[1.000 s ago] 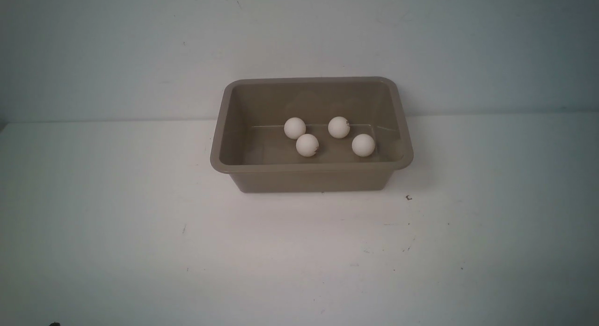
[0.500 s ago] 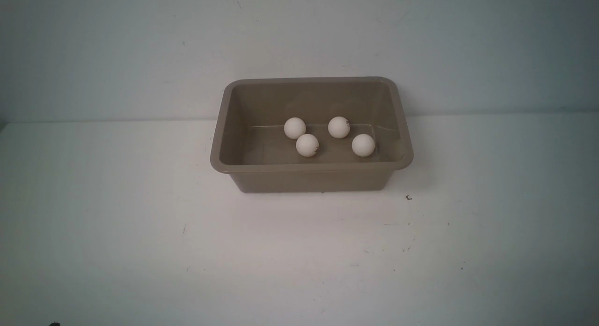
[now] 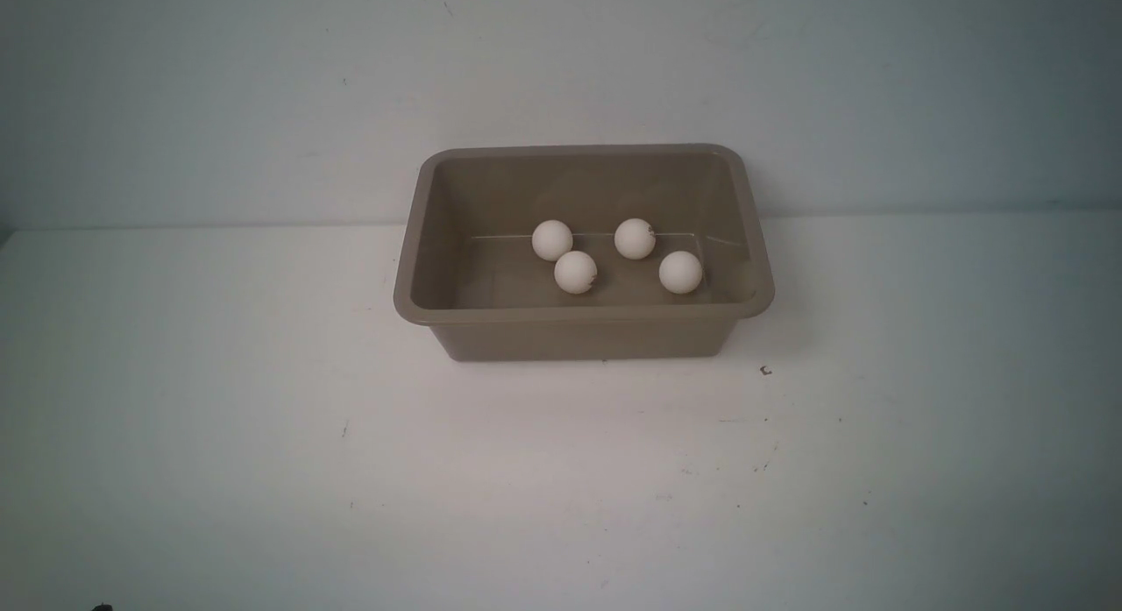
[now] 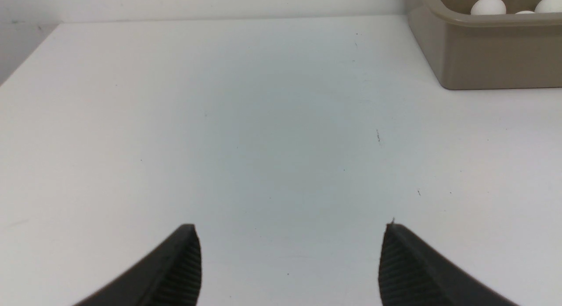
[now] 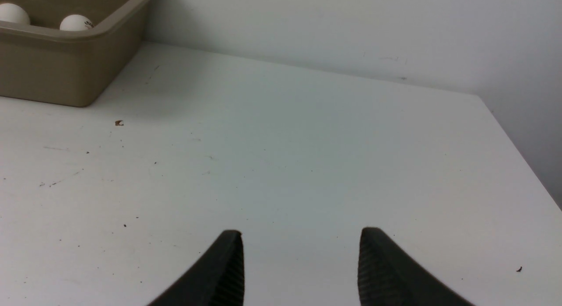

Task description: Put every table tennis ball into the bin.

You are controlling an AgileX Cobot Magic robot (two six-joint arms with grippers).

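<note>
All four table tennis balls (image 3: 617, 255) are seen lying on the floor of the bin (image 3: 583, 314), which stands on the counter (image 3: 263, 418) against the far wall; no ball is seen on the counter in any view, so the task is judged complete; the left gripper (image 4: 290, 262) is held with jaws spread apart and empty; the right gripper (image 5: 300, 266) likewise shows parted jaws, nothing grasped, both poised well apart from the bin.
</note>
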